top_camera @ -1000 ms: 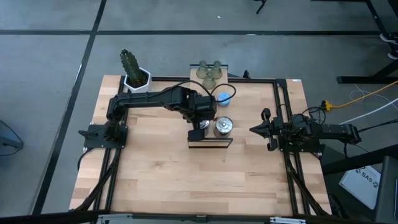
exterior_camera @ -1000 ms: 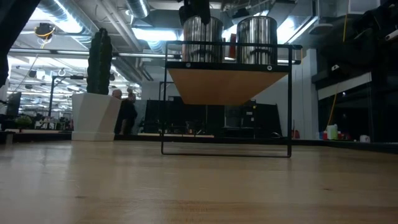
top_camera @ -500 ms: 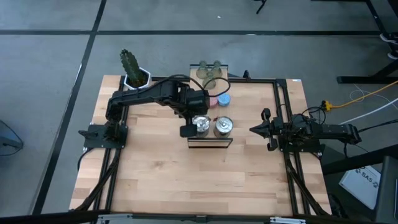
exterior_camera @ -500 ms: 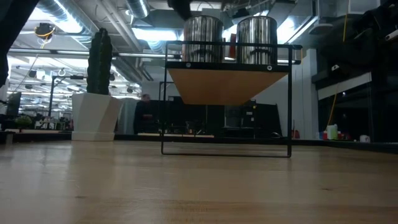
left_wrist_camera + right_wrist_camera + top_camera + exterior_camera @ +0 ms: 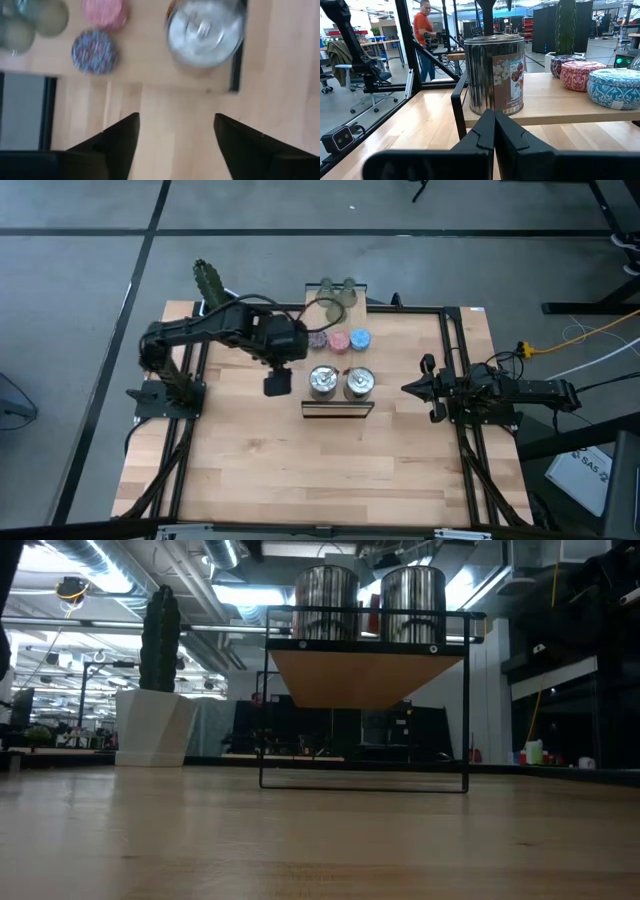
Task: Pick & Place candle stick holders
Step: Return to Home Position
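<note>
Upright, two shiny silver holders [image 5: 323, 381], side by side

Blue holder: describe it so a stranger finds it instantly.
Find the raised wooden shelf mid-table. Behind its two silver cans runs a row of three low holders. The blue holder ends the row on the right arm's side, beside the pink one.

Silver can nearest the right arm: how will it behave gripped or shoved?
Probably rigid and slippery: the silver can has smooth shiny metal walls. It stands upright, taller than wide, near the edge of the board, so a high shove may tip it off. On its side it would likely roll.
</note>
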Robot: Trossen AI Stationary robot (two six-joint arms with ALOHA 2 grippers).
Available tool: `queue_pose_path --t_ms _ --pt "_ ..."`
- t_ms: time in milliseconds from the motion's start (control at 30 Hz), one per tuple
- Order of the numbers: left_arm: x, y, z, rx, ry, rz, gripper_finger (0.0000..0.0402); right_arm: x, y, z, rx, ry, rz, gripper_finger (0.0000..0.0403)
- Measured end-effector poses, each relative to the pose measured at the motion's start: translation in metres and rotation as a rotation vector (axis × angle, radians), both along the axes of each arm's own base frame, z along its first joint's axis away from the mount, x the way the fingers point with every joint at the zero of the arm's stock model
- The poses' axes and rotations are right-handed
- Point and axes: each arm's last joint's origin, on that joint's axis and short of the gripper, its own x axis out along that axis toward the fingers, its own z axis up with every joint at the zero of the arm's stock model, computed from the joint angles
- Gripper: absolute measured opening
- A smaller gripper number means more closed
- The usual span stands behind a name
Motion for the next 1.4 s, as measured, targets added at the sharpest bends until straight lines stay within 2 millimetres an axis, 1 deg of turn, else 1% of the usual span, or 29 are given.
queue_pose_path --t_ms 100,233,333,567,767,900,1133,1267,1300,1333,1400 --pt "-0.013 0.000 -0.012 0.013 0.029 0.006 0.0222 0.000 0.000 0.000 0.000 0.000 0.000 0.0005" --pt "-0.035 0.001 -0.026 0.008 0.001 0.007 0.0178 0.000 0.000 0.000 0.000 0.000 0.000 0.0005" --pt "-0.051 0.001 -0.042 0.008 -0.013 0.007 0.0150 0.000 0.000 0.000 0.000 0.000 0.000 0.0005" --pt "-0.090 0.000 -0.074 -0.002 -0.024 0.000 0.0103 0.000 0.000 0.000 0.000 0.000 0.000 0.0005" --pt "-0.119 -0.002 -0.098 -0.011 -0.069 -0.110 0.0066 0.000 0.000 0.000 0.000 0.000 0.000 0.0005" --pt "-0.131 -0.002 -0.118 -0.004 -0.123 -0.150 0.0042 0.000 0.000 0.000 0.000 0.000 0.000 0.0005" --pt "-0.150 -0.003 -0.153 -0.019 -0.163 -0.145 0.0006 0.000 0.000 0.000 0.000 0.000 0.000 0.0005" --pt "-0.154 -0.004 -0.171 -0.056 -0.211 -0.164 0.0002 0.000 0.000 0.000 0.000 0.000 0.000 0.0005" --pt "-0.154 -0.004 -0.174 -0.064 -0.233 -0.166 0.0003 0.000 0.000 0.000 0.000 0.000 0.000 0.0005" --pt "-0.154 -0.004 -0.173 -0.070 -0.234 -0.167 0.0003 0.000 0.000 0.000 0.000 0.000 0.000 0.0005" --pt "-0.150 -0.004 -0.168 -0.055 -0.311 -0.188 0.0002 0.000 0.000 0.000 0.000 0.000 0.000 0.0005"
